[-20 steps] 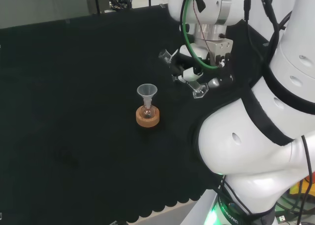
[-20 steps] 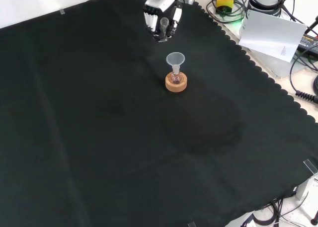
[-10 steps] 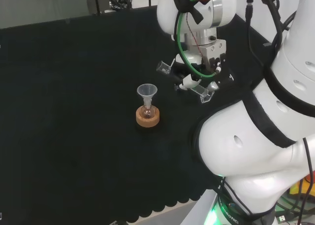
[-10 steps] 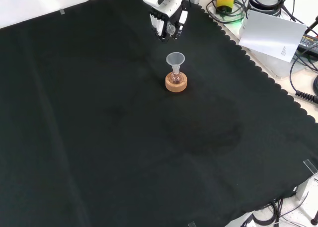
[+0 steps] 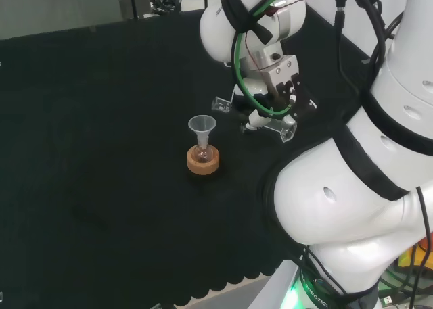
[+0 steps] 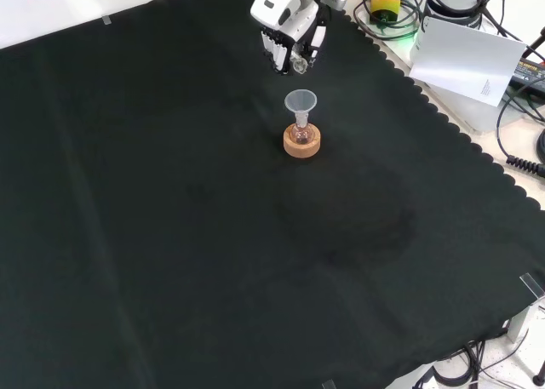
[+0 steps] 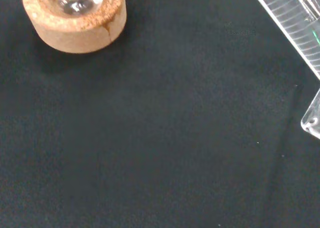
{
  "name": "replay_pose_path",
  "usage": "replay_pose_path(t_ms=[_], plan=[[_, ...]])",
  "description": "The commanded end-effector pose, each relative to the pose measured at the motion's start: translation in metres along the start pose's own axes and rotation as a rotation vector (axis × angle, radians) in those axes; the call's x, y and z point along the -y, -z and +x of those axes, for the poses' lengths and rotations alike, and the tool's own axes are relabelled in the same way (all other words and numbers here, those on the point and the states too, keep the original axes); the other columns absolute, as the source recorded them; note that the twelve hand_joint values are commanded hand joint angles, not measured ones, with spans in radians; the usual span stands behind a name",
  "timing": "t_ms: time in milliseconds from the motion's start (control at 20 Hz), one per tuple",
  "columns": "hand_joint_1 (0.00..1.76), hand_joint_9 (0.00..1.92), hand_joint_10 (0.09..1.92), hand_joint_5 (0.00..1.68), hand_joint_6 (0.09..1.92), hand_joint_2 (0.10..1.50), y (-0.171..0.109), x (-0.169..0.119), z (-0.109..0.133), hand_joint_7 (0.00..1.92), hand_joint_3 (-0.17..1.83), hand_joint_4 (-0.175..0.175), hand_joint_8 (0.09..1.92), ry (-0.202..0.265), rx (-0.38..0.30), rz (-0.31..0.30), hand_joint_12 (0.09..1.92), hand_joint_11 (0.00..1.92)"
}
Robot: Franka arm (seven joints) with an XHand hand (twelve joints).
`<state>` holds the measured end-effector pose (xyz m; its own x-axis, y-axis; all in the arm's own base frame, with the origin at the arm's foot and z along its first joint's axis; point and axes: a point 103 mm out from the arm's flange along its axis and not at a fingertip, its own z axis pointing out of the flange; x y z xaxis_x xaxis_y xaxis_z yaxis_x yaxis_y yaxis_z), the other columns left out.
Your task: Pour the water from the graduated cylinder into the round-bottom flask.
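A: What has moved since a second ago?

B: In the head view the arm (image 5: 352, 207) has swung the hand (image 5: 260, 103) leftward, toward the flask. The cylinder (image 5: 254, 116) has tipped nearer to level, and its open mouth has come closer to the funnel (image 5: 202, 126).

A: The big things first?

B: The black surface (image 6: 170, 236) carries everything. The arm's white links stand at 3 o'clock in the head view.

A: And the hand?

B: Its fingers are curled round the cylinder, which lies almost flat with its mouth toward 9 o'clock in the head view, just beside the funnel's rim at about 2 o'clock from it, apart from it. In the front view the hand (image 6: 289, 40) hangs at 12 o'clock from the funnel (image 6: 300, 102).

A: The flask?

B: The flask (image 5: 201, 153) sits upright in a cork ring (image 5: 202, 162), funnel in its neck. The wrist view has the ring (image 7: 75, 23) and the cylinder (image 7: 295, 28).
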<state>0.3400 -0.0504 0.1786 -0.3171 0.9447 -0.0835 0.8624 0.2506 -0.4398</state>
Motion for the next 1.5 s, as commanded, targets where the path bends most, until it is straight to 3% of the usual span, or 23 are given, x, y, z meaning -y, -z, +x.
replay_pose_path(t_ms=[50,400,1000,1500], plan=[[1.14,1.40,0.09,0.94,1.09,1.14,0.006,-0.004,0.005,1.20,0.01,-0.175,0.40,-0.003,0.085,0.035,0.69,1.33],[1.14,1.40,0.09,0.94,1.09,1.14,0.010,-0.006,0.005,1.20,0.01,-0.175,0.39,-0.020,0.124,0.052,0.69,1.33],[1.14,1.40,0.09,0.94,1.09,1.14,0.014,-0.009,0.004,1.20,0.01,-0.175,0.39,-0.063,0.213,0.138,0.69,1.34],[1.14,1.40,0.09,0.94,1.09,1.14,0.020,-0.007,0.007,1.20,0.01,-0.175,0.38,-0.073,0.291,0.130,0.69,1.34]])
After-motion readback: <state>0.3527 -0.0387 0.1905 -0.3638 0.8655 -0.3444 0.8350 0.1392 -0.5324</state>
